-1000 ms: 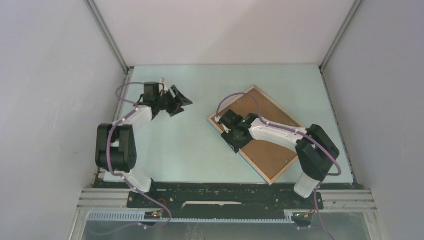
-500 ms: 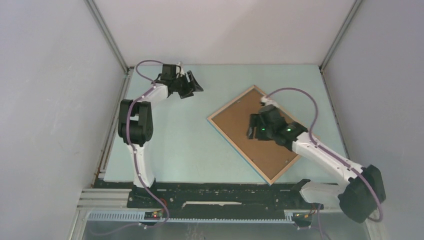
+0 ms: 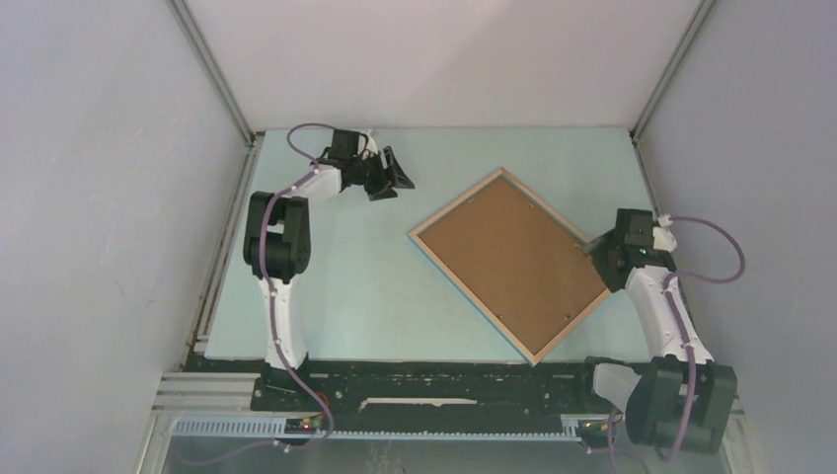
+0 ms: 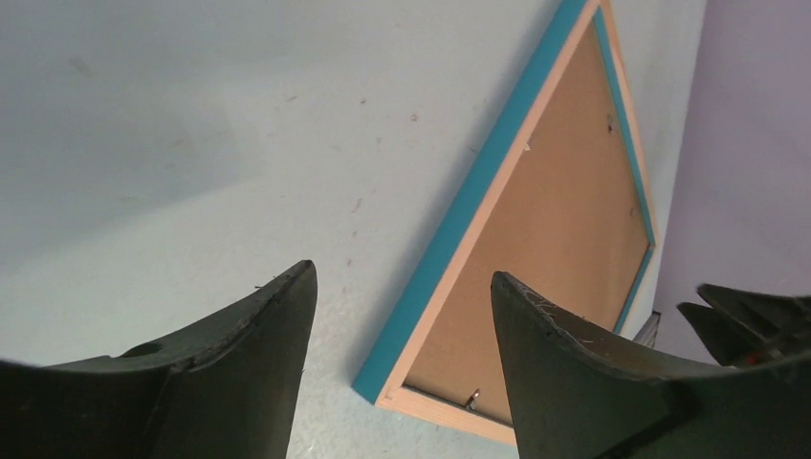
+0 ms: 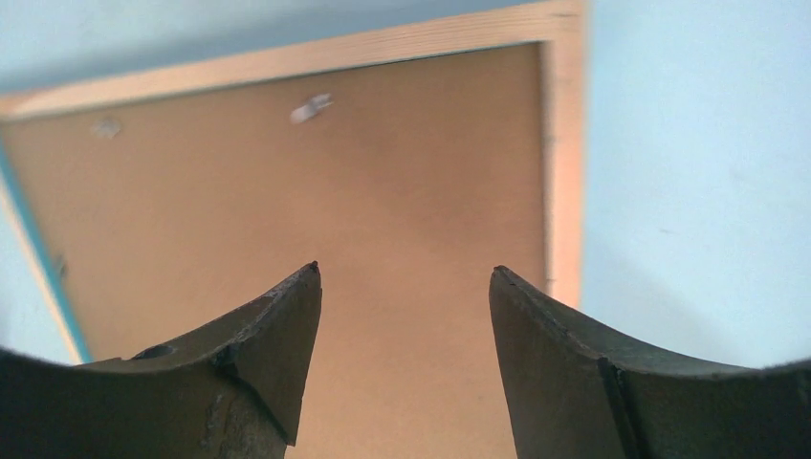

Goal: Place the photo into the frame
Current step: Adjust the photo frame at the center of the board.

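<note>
The frame (image 3: 457, 202) lies back-up and turned diagonally on the pale table, its light wood rim (image 5: 564, 172) and turquoise edge (image 4: 469, 206) showing. A brown backing board (image 3: 508, 252) fills its opening. The photo is out of view. My left gripper (image 3: 395, 176) hovers at the far left, apart from the frame's left corner, open and empty (image 4: 402, 277). At the frame's right corner my right gripper (image 3: 599, 259) stands open, with nothing between its fingers, over the board (image 5: 404, 273).
Small metal tabs (image 5: 311, 108) sit on the backing board near the rim, one partway along the back-left edge (image 4: 471, 397). Grey walls close the table on three sides. The arms' bases stand along the near edge.
The right arm drew back off the middle of the frame to its right corner, and its jaws widened. The left gripper moved farther back and slightly right.
</note>
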`<state>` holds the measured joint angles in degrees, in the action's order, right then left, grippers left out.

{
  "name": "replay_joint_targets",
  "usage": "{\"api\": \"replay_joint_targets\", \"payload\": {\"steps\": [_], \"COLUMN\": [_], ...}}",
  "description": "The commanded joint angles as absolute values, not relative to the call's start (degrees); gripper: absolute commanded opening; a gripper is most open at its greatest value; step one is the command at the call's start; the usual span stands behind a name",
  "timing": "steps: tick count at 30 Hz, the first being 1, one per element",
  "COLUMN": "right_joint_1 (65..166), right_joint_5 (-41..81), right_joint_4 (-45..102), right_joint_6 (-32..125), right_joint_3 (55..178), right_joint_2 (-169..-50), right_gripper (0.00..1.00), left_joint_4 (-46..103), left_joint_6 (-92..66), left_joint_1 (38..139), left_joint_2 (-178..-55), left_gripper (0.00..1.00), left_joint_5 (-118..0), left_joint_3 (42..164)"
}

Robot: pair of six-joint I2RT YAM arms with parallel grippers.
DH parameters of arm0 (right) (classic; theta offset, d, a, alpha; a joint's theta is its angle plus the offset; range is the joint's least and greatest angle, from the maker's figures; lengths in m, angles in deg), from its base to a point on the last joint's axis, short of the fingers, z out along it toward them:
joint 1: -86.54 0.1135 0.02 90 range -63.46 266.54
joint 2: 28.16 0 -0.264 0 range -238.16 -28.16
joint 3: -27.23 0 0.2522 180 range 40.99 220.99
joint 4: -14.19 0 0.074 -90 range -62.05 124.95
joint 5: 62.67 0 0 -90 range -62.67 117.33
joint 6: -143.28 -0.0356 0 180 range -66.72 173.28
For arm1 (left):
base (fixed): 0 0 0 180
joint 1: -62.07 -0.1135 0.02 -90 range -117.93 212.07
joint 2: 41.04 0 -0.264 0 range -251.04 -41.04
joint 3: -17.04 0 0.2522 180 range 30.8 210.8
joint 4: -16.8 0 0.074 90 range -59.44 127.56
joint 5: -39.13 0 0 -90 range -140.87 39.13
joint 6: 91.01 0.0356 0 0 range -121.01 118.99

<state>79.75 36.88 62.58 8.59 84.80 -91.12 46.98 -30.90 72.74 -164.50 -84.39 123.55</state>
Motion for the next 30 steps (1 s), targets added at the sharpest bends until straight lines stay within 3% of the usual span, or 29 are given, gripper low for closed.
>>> {"api": "replay_joint_targets", "payload": {"steps": [1, 7, 10, 20, 30], "right_joint_1": [72.4, 60.7, 59.7, 63.5, 74.5], "right_joint_5": [40.0, 31.1, 27.1, 16.8, 14.4], "right_joint_4": [66.5, 59.8, 56.1, 44.2, 42.7], "right_joint_6": [-0.1, 1.3, 3.4, 10.8, 19.2], "right_joint_3": [80.5, 72.7, 71.7, 71.6, 78.1], "right_joint_2": [-89.5, -85.4, -87.6, -100.3, -109.6], "right_gripper": [0.72, 0.71, 0.7, 0.68, 0.68], "left_joint_4": [44.0, 40.5, 39.5, 35.4, 30.8], "left_joint_6": [-33.7, -37.6, -39.2, -42.0, -43.3], "left_joint_1": [75.1, 77.8, 78.8, 79.3, 80.6], "left_joint_2": [-166.7, -167.9, -168.3, -168.0, -156.3], "left_gripper": [0.72, 0.72, 0.71, 0.7, 0.69], "left_joint_5": [-89.9, -92.4, -92.9, -93.9, -89.3], "left_joint_3": [126.9, 126.0, 125.4, 120.0, 103.4]}}
